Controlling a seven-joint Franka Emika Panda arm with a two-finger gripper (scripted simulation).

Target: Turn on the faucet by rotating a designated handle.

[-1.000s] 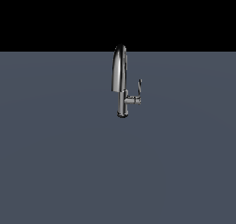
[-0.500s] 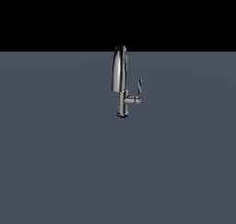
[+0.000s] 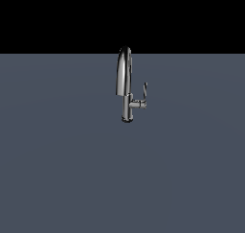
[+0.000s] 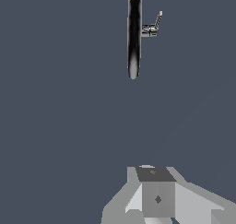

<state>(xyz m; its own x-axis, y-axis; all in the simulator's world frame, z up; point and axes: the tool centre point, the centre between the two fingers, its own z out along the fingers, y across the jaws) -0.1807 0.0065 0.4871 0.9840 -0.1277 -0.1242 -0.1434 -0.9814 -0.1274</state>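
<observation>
Standing upright just above the middle of the grey floor (image 3: pixel 72 179), the chrome faucet (image 3: pixel 125 83) carried its handle (image 3: pixel 144 94) at 3 o'clock of the body in the exterior view. From the wrist, faucet and lever lay well apart from the gripper (image 4: pixel 156 197); whether its fingers were apart or together could not be told.

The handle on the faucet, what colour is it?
Shiny chrome silver, like the faucet; the handle shows best in the exterior view.
</observation>
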